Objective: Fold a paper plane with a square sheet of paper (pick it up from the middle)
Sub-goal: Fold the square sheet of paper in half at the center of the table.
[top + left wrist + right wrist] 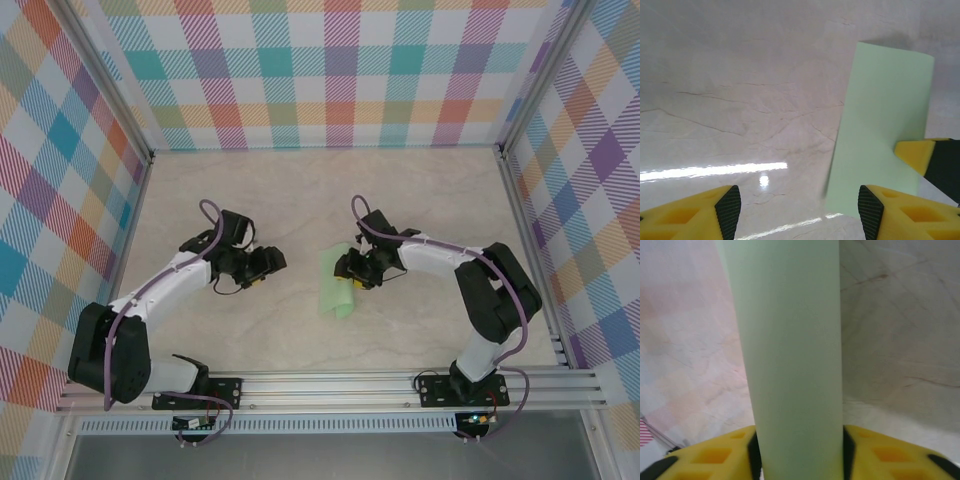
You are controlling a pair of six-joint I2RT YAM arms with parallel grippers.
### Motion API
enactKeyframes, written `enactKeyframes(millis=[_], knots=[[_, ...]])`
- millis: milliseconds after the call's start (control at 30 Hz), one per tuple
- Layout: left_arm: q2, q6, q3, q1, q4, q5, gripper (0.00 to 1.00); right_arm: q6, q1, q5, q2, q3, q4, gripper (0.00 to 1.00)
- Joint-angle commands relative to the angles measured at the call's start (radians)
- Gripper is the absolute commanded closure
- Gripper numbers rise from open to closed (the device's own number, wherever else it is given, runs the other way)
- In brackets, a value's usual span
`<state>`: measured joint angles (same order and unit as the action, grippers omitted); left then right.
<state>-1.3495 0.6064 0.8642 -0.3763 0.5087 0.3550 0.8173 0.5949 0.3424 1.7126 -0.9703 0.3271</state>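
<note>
top: high, looking down, far | 2 wrists: low, close-up | shared: sheet of paper (335, 300)

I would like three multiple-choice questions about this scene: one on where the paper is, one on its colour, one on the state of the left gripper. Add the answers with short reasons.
1. Where is the sheet of paper?
A. between the fingers of the right gripper
B. under the left arm's base
C. against the back wall

2. What colour is it?
A. yellow
B. pale green
C. white

3. How is the left gripper?
A. shut on the paper
B. shut on nothing
C. open, holding nothing

Answers:
1 A: the right wrist view shows the paper between the yellow fingers.
2 B: it looks mint against the beige table.
3 C: bare table shows between its fingers.
</note>
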Motion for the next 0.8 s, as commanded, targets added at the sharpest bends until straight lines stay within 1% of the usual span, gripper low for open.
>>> enactKeyframes(millis=[0,33,100,200,267,367,400,633,767], knots=[[-0.04,0.022,0.042,-0.053,-0.024,-0.007,0.33,-0.002,-0.018,0.014,-0.033,0.031,-0.052,0.46],[-0.051,0.03,0.045,-0.066,-0.031,-0.011,0.33,-0.01,-0.027,0.01,-0.038,0.036,-0.034,0.44],[-0.073,0.041,0.055,-0.082,-0.045,-0.014,0.33,-0.024,-0.038,-0.018,-0.048,0.034,0.016,0.34],[-0.105,0.047,0.079,-0.109,-0.046,-0.029,0.33,-0.059,-0.046,-0.054,-0.062,0.017,0.082,0.25],[-0.123,0.051,0.095,-0.124,-0.046,-0.04,0.33,-0.076,-0.047,-0.089,-0.067,-0.002,0.133,0.22],[-0.141,0.059,0.109,-0.143,-0.045,-0.053,0.33,-0.115,-0.049,-0.16,-0.056,-0.039,0.219,0.2],[-0.144,0.063,0.113,-0.149,-0.047,-0.059,0.33,-0.139,-0.05,-0.166,-0.044,-0.053,0.243,0.21],[-0.152,0.101,0.11,-0.171,-0.077,-0.067,0.36,-0.251,-0.049,-0.172,0.012,-0.108,0.346,0.21],[-0.159,0.123,0.113,-0.18,-0.094,-0.071,0.38,-0.32,-0.049,-0.146,0.045,-0.139,0.386,0.22]])
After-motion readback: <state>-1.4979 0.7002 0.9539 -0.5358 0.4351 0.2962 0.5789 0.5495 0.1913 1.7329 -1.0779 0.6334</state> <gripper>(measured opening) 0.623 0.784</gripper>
